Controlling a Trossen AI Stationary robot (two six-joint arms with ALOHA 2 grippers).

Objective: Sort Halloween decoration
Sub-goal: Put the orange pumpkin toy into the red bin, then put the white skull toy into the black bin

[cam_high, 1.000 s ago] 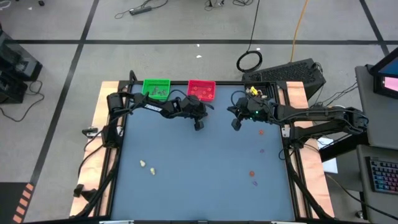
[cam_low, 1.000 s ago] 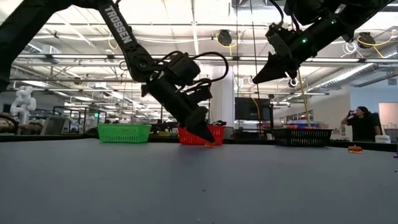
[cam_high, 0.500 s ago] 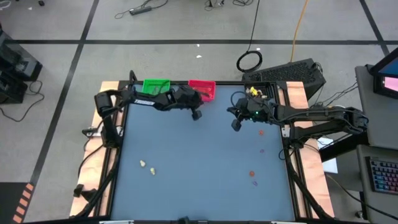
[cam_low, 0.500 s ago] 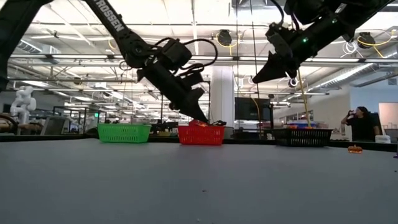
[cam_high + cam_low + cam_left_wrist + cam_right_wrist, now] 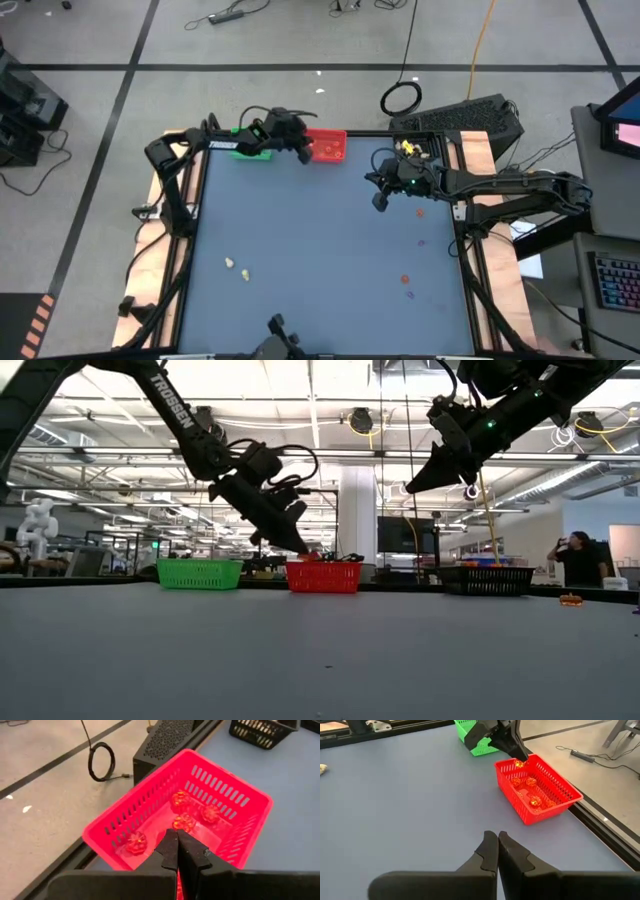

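A blue-grey table (image 5: 320, 260) edged in pale wood is seen from above at the centre of the frame, set on a grey floor crossed by dark tape lines. Along its far edge, at upper centre, a green tray (image 5: 247, 143) and a red tray (image 5: 327, 146) are placed side by side, with a black tray (image 5: 487, 579) shown further right in the level view. A coiled black cable (image 5: 401, 99) is laid on the floor above the table, beside a dark perforated box (image 5: 470, 118). A keyboard (image 5: 612, 281) is visible at the lower right edge. In the level view, a person (image 5: 581, 559) is pictured standing at far right, under a ceiling of pipes and strip lights.
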